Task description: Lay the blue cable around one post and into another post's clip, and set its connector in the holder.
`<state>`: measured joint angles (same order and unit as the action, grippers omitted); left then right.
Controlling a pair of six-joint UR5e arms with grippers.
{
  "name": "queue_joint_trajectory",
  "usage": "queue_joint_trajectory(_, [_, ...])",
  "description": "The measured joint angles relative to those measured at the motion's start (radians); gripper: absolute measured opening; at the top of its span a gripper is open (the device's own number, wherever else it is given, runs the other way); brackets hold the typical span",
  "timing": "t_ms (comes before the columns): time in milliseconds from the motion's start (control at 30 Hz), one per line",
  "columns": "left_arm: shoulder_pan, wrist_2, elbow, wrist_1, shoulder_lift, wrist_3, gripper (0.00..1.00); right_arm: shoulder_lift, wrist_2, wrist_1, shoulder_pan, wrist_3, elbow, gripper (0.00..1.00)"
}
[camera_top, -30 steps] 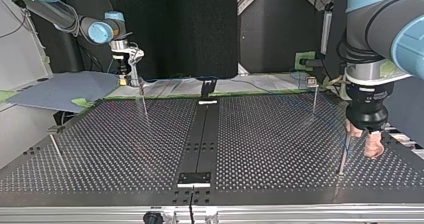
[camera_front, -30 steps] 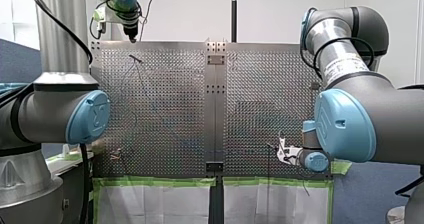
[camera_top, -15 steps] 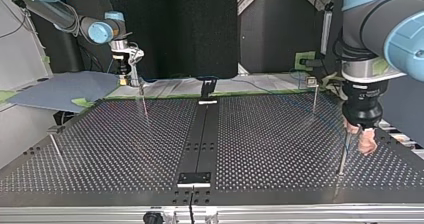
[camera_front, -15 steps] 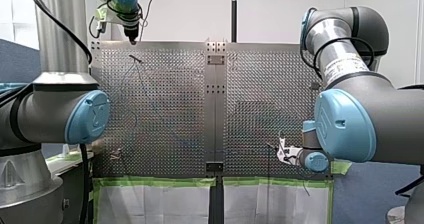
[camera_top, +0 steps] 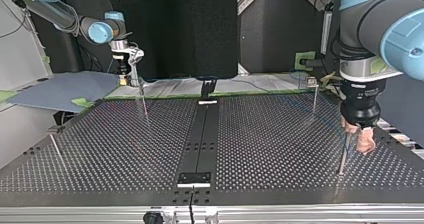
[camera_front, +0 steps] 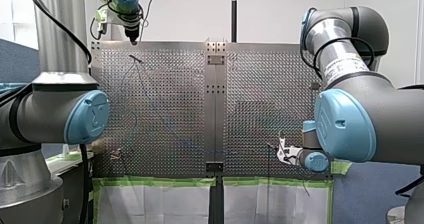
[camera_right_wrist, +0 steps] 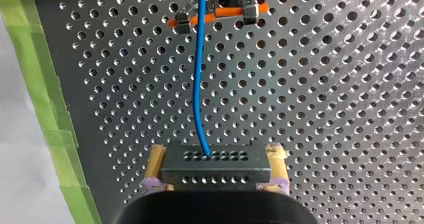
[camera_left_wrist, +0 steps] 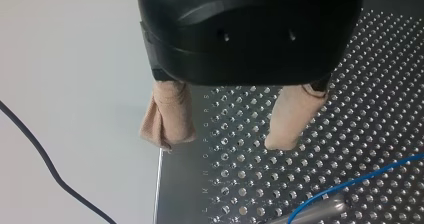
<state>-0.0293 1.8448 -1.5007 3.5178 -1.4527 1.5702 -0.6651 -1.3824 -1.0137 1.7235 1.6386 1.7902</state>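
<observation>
Pinching a dark connector (camera_right_wrist: 215, 170) between its yellow-padded fingers (camera_right_wrist: 156, 159), my right hand (camera_right_wrist: 216, 156) holds it just over the perforated worktop (camera_right_wrist: 325, 109). The blue cable (camera_right_wrist: 199, 84) leaves the connector's front face and runs straight ahead to an orange-clipped post (camera_right_wrist: 220, 11). There it crosses the orange bar; I cannot tell whether it sits in the clip. Green tape (camera_right_wrist: 40, 84) edges the worktop beside this hand.

My left hand (camera_left_wrist: 224, 140) hangs spread over the worktop's edge, its beige fingers (camera_left_wrist: 170, 116) apart with nothing between them. Ahead of it another stretch of the blue cable crosses the holes and meets the top of a metal post (camera_left_wrist: 320, 210). A black wire (camera_left_wrist: 45, 164) trails across the pale background beyond the edge. In the top view this hand is just beside a thin post (camera_top: 343, 156) at the view's right, and a black strip (camera_top: 202, 134) divides the worktop down the middle.

A white label (camera_front: 345, 66) wraps part of my right arm in the front view; its print is too small to read.
</observation>
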Motion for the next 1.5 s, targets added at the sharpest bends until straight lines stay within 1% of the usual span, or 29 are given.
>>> queue_joint_trajectory(1167, [-0.012, 0.002, -0.001, -0.005, 0.0, 0.004, 1.0, 0.0, 0.0, 0.001, 0.0, 0.0, 0.0, 0.04])
queue_joint_trajectory(1333, [-0.019, -0.003, -0.003, -0.004, 0.004, 0.007, 1.0, 0.0, 0.0, 0.001, 0.0, 0.002, 0.0, 0.04])
queue_joint_trajectory(1500, [-0.031, -0.033, -0.03, -0.018, 0.033, 0.003, 1.0, 0.0, -0.001, 0.001, 0.0, 0.002, 0.0, 0.04])
